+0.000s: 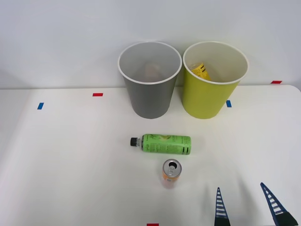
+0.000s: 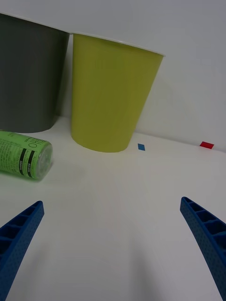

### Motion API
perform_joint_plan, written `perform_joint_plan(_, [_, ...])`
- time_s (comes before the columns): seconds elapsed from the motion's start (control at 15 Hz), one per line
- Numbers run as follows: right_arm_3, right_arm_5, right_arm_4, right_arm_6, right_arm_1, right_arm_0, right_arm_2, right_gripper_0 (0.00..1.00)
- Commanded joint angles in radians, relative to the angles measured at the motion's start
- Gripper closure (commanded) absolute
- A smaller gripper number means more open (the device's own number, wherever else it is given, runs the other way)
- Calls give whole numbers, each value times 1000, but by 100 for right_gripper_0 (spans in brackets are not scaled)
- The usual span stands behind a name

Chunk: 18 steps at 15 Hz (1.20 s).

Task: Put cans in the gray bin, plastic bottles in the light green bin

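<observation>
Down at the bottom right of the front view, the right gripper (image 1: 247, 207) hangs over the table (image 1: 70, 165) with its two blue fingers (image 2: 21, 235) spread wide apart and nothing between them.

Near the middle of that view the green bottle (image 1: 164, 144) lies on its side, black cap pointing to the left of the frame. Just below it, close but not touching, the orange can (image 1: 171, 173) stands upright with its silver top open. At the top of the frame stand the gray bin (image 1: 150, 99) and, touching or nearly touching it on the right, the light green bin (image 1: 207, 99). A yellow bottle (image 1: 200, 71) already sits inside the light green bin. Something pale shows at the bottom of the gray bin, but I cannot tell what it is.

I think the can is light and probably empty, since it is open. Its thin metal could dent, and it could tip over, so a soft squeeze around its middle looks best. The bottle is round and smooth, so it could roll away. Holding it across the fat middle of its body looks safest.

Dark writing covers the green wrap, with a big round letter near its end in the wrist view, but I cannot read the words.
</observation>
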Motion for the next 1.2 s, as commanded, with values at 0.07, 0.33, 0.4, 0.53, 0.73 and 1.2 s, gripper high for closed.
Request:
perform_joint_plan(0.07, [0, 0, 0, 0, 0, 0, 0, 0])
perform_joint_plan(0.33, [0, 0, 0, 0, 0, 0, 0, 0])
perform_joint_plan(0.4, [0, 0, 0, 0, 0, 0, 0, 0])
perform_joint_plan(0.53, [0, 0, 0, 0, 0, 0, 0, 0])
perform_joint_plan(0.73, [0, 0, 0, 0, 0, 0, 0, 0])
perform_joint_plan(1.2, [0, 0, 0, 0, 0, 0, 0, 0])
